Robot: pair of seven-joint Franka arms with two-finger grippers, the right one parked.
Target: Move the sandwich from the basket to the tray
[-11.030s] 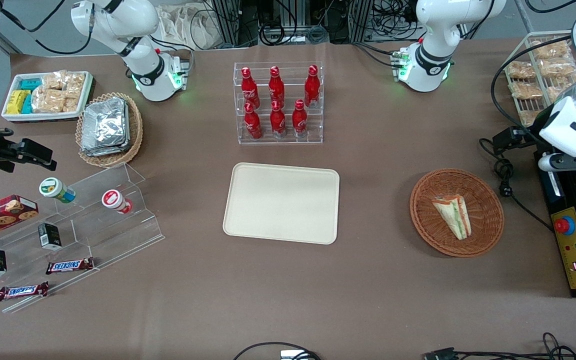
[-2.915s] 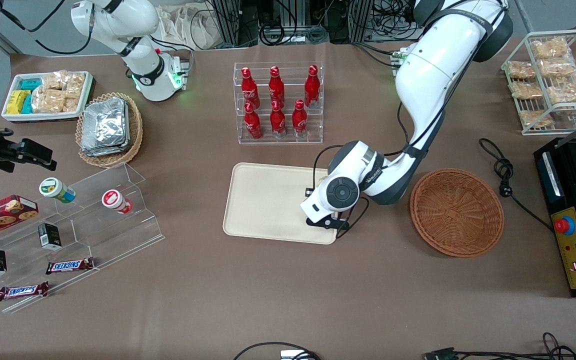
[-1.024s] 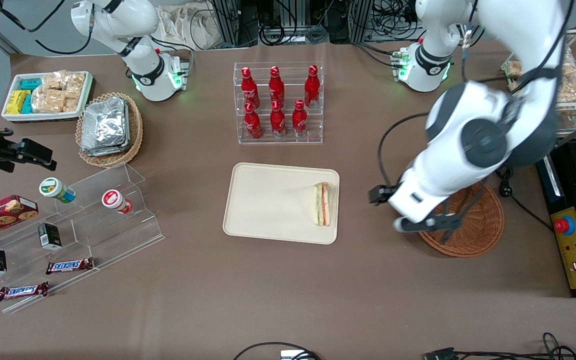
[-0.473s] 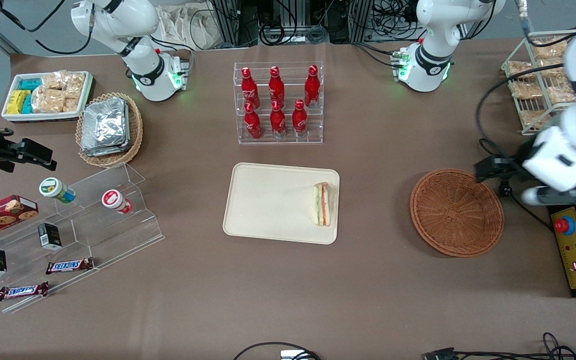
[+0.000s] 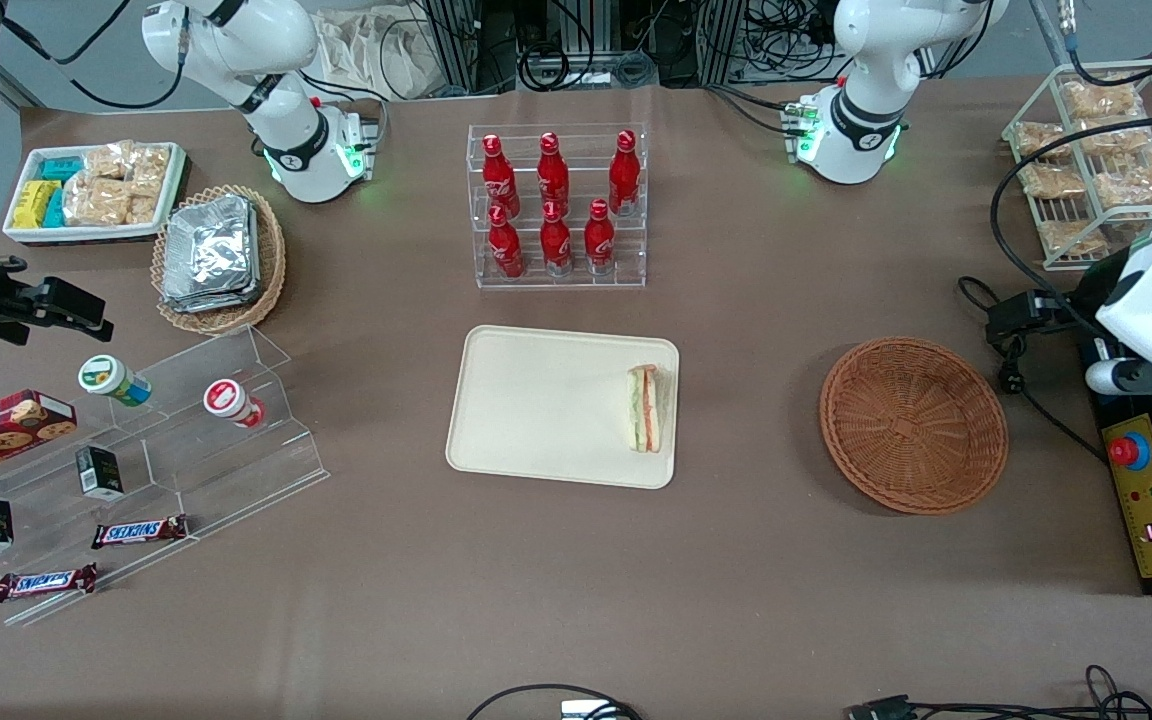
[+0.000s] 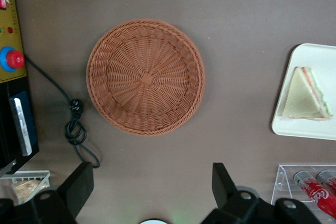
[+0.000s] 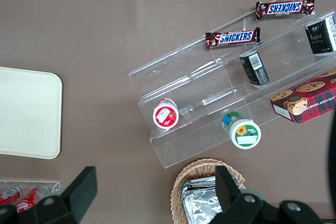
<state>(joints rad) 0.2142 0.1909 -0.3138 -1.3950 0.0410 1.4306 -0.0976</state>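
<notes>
The sandwich, a pale wedge with green and orange-pink layers, lies on the cream tray, close to the tray's edge nearest the basket. The reddish-brown wicker basket stands with nothing in it, toward the working arm's end of the table. My left gripper is open and holds nothing. It hangs high above the brown table, farther from the front camera than the basket. The arm's white wrist shows at the working arm's end of the table, past the basket.
A clear rack of red bottles stands farther from the front camera than the tray. A black box with a red button, a coiled cable and a wire rack of snack packs crowd the working arm's end.
The sandwich went from the basket to the tray and was let go. Over the last second the left arm moved slightly farther toward its own end of the table.
</notes>
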